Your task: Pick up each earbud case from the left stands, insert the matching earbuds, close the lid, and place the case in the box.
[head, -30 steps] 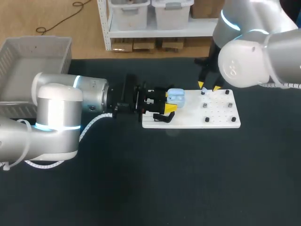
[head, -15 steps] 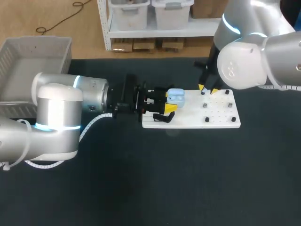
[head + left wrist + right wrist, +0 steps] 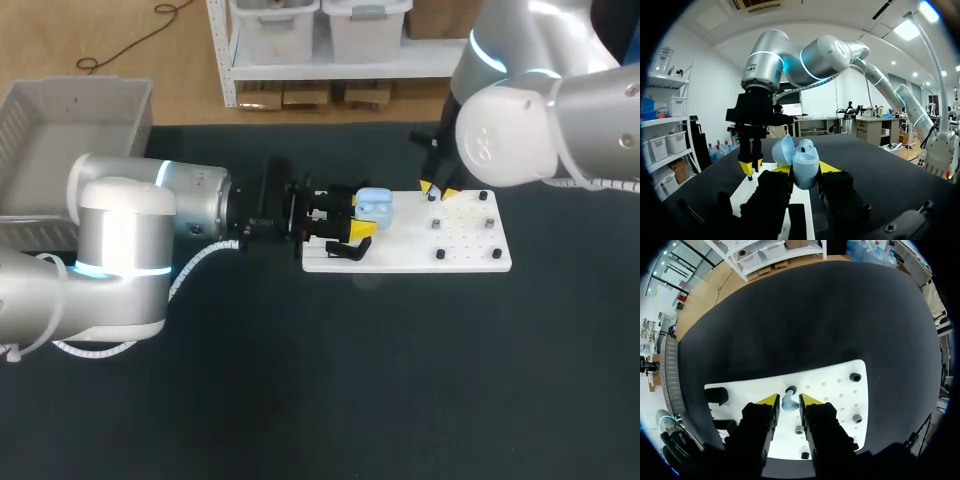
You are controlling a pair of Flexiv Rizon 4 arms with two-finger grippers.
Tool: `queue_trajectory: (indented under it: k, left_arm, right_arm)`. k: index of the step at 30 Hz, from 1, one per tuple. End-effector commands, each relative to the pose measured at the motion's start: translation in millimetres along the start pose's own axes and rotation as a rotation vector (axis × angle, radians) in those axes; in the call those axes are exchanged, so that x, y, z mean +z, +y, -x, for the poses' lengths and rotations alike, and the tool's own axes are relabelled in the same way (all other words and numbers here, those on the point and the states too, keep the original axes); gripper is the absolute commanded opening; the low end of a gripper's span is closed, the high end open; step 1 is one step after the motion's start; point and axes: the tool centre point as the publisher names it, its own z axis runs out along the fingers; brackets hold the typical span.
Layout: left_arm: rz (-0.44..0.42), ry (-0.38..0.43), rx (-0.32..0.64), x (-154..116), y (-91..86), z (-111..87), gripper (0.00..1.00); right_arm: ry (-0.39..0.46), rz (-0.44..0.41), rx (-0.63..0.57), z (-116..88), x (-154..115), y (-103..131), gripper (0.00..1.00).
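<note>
At the board's (image 3: 470, 255) nine o'clock end, left gripper (image 3: 805, 169) clamps the open case (image 3: 374, 204); near twelve, right gripper (image 3: 789, 399) straddles an earbud (image 3: 787, 404), fingers apart; seemingly earbud-fetching; next, pinch and lift.

Left claw (image 3: 362, 216) clamped horizontally; right claw (image 3: 438, 189) points down, parted.

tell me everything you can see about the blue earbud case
The earbud case is small, pale blue, smooth and plastic-looking, with rounded corners. Its lid is swung open to one side. It stands upright, clamped between the yellow fingertips of the left gripper, over the left end of the white board.
</note>
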Motion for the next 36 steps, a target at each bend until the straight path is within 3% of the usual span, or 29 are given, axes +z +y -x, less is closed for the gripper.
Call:
queue_trajectory:
  k: [1, 7, 10, 22, 36]
  left_arm:
    - [-0.001, 0.002, 0.0, 0, 0.0, 0.2, 0.0]
    - [-0.001, 0.002, 0.0, 0, 0.0, 0.2, 0.0]
    - [-0.001, 0.002, 0.0, 0, 0.0, 0.2, 0.0]
    - [-0.001, 0.002, 0.0, 0, 0.0, 0.2, 0.0]
    - [-0.001, 0.002, 0.0, 0, 0.0, 0.2, 0.0]
  right_arm:
    - [-0.001, -0.004, 0.002, 1, 0, 1, 0.23]
    - [-0.003, -0.008, 0.004, 1, 0, 0, 0.16]
    - [-0.001, -0.012, 0.005, 0, 1, 0, 0.0]
    - [-0.027, -0.02, 0.009, -8, -18, 0, 0.0]
    - [-0.093, 0.008, 0.03, -39, -88, 3, 0.0]
